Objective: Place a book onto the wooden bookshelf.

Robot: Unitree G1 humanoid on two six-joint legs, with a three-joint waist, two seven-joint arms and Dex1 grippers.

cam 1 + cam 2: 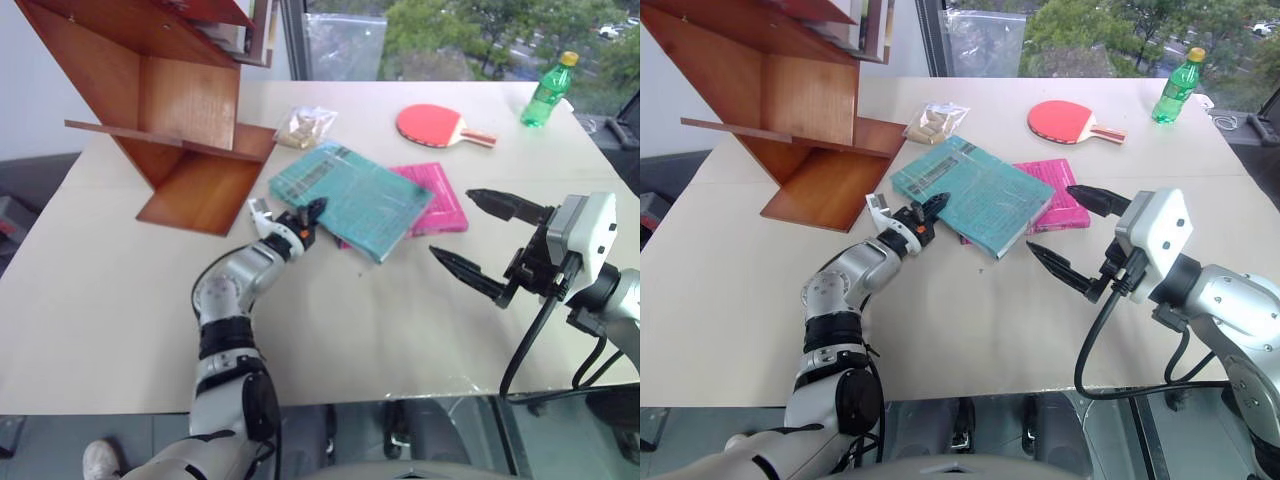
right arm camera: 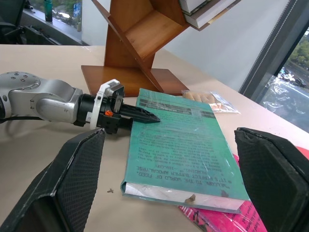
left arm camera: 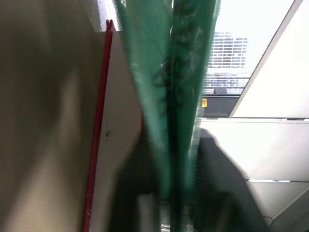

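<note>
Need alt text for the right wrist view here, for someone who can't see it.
The left gripper is shut on the near edge of the teal book, which lies flat on the table partly over a pink book. The wooden bookshelf stands behind, and the right gripper's open black fingers frame the foreground.

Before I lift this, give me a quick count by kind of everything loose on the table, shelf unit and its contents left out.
Books: 2, the teal book and the pink book partly under it
Table tennis paddles: 1, the red paddle
Bottles: 1, the green bottle
Snack bags: 1, the clear bag
Total: 5
</note>
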